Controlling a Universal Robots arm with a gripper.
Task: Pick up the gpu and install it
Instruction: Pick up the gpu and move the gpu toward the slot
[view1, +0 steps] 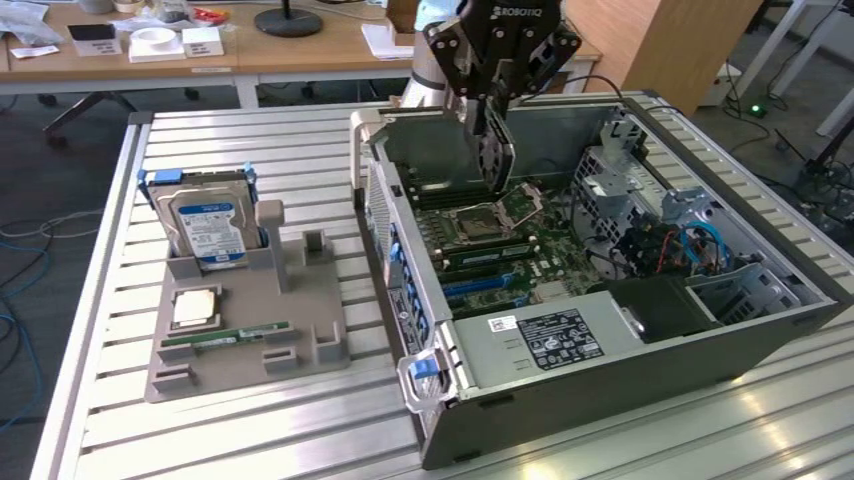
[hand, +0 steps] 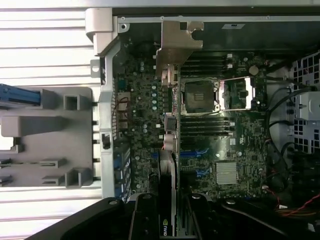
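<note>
The gpu (view1: 493, 152), a thin dark card, hangs on edge from my gripper (view1: 490, 105), which is shut on its upper part. It hovers above the motherboard (view1: 494, 250) inside the open computer case (view1: 601, 380), over the area beside the CPU socket (view1: 485, 218). In the wrist view the gpu (hand: 169, 165) shows edge-on between my fingers (hand: 144, 217), with its silver bracket (hand: 177, 45) at the far end near the case's rear wall. The blue expansion slots (view1: 478, 286) lie lower on the board, toward the power supply.
A grey fixture (view1: 240, 330) on the slatted table, at the exterior view's left, holds a hard drive (view1: 207, 222), a CPU chip (view1: 194, 308) and a RAM stick (view1: 227, 336). A power supply (view1: 561, 338), drive cage (view1: 627, 180) and cables (view1: 681, 245) crowd the case.
</note>
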